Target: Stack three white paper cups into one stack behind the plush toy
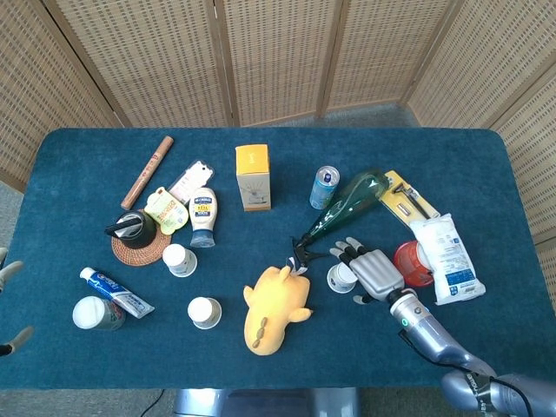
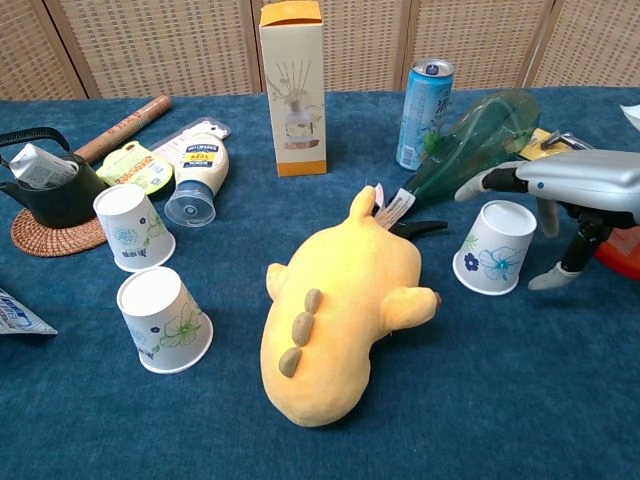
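The yellow plush toy [image 1: 276, 309] [image 2: 338, 303] lies near the table's front middle. Three white floral paper cups stand apart. One cup [image 1: 340, 278] [image 2: 496, 248] is just right of the plush's head. The other two stand to the left, one [image 1: 180, 259] [image 2: 133, 227] further back and one [image 1: 205, 312] [image 2: 165, 320] nearer the front. My right hand [image 1: 373, 271] [image 2: 575, 182] is low at the right cup's right side with its fingers reaching behind the cup and the thumb hanging beside it, holding nothing. Only the fingertips of my left hand [image 1: 17, 336] show at the far left edge, apart and empty.
Close behind the right cup lie a green bottle [image 1: 352, 203] and a blue can [image 1: 325, 187]. A red container [image 1: 412, 262] and a white packet [image 1: 447, 258] sit to its right. A diffuser box [image 1: 253, 176], a mayonnaise bottle [image 1: 203, 215], a teapot [image 1: 135, 230] and toothpaste [image 1: 117, 291] lie left.
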`<action>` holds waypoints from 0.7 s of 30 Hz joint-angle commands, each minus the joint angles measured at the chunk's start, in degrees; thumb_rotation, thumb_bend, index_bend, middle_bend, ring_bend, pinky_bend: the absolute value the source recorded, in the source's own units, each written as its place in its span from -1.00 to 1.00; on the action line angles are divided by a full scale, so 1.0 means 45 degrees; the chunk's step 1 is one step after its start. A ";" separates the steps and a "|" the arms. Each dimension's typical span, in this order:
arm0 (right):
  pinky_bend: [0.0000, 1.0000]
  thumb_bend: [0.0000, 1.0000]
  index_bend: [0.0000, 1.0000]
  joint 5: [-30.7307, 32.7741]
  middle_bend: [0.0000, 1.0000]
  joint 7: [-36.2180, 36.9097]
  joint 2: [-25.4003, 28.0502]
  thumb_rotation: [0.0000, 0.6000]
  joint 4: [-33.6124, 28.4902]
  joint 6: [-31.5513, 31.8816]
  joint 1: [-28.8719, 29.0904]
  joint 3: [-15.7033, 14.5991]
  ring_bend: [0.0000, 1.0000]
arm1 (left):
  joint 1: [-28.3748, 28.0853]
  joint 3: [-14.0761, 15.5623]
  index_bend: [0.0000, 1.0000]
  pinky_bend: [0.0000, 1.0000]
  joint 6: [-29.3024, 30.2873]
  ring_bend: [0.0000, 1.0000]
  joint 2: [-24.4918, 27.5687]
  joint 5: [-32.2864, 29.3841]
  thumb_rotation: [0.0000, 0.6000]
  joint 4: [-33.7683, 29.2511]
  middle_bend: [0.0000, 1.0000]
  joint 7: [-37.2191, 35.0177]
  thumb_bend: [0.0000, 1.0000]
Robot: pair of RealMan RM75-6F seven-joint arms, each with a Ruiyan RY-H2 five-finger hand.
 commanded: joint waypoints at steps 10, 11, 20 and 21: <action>0.38 0.23 -0.35 -0.1180 -0.38 0.2208 -0.0359 1.00 0.1249 0.0726 -0.0453 -0.0399 -0.61 | -0.0032 0.0024 -0.77 -0.67 -0.0100 -1.00 -0.0065 -0.0016 1.00 -0.0041 -1.00 0.0180 -0.50; 0.39 0.29 -0.35 -0.1215 -0.38 0.2208 -0.0363 1.00 0.1285 0.0766 -0.0468 -0.0416 -0.61 | -0.0035 0.0029 -0.77 -0.67 -0.0113 -1.00 -0.0070 -0.0012 1.00 -0.0045 -1.00 0.0193 -0.50; 0.39 0.38 -0.34 -0.1344 -0.38 0.1867 0.0030 1.00 0.0694 0.1021 -0.0460 -0.0342 -0.60 | -0.0034 0.0030 -0.77 -0.67 -0.0107 -1.00 -0.0069 -0.0019 1.00 -0.0056 -1.00 0.0179 -0.50; 0.39 0.39 -0.34 -0.1300 -0.38 0.1739 0.0115 1.00 0.0540 0.1007 -0.0432 -0.0306 -0.60 | -0.0034 0.0033 -0.77 -0.67 -0.0106 -1.00 -0.0066 -0.0012 1.00 -0.0058 -1.00 0.0171 -0.50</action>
